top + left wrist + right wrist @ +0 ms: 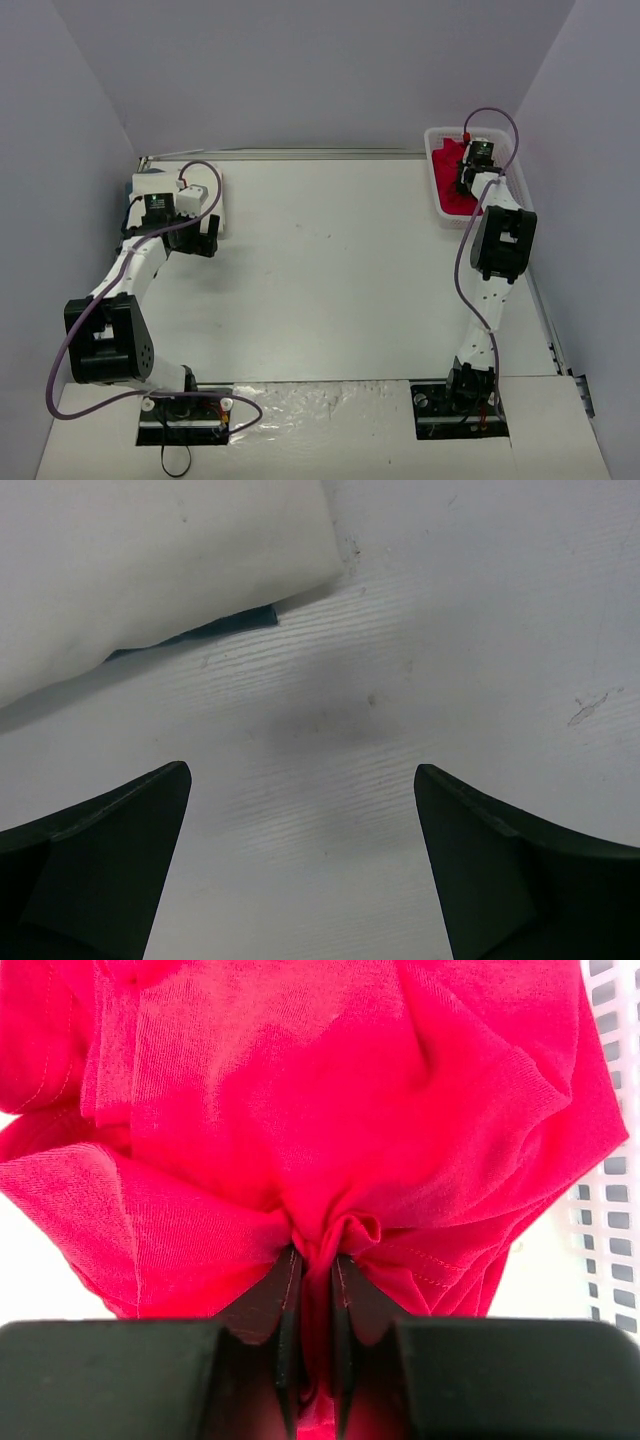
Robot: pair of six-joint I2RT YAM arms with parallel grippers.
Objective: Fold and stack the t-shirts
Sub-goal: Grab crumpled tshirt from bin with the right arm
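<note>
Right gripper (315, 1255) fingers are pressed together on a small bunched fold of the red t-shirt (300, 1110), which lies crumpled in the basket (612, 1210) at the far right corner of the table (330, 270). Step in hand, prob.: lift it out. To do it well, go straight up & slow till the cloth clears the rim. The pinch looks thin, so a jerk could slip it, & trailing cloth may snag the mesh.

Fabric: soft matte knit w/ stitched seams, deep loose creases, no fixed shape. Basket: stiff white plastic, slotted walls.

White t-shirt (150, 560) is a flat, smooth folded rectangle at far left. Left gripper (300, 770) hangs spread wide just beside its corner, holding nothing. Table: pale, faintly ridged, scuffed.
</note>
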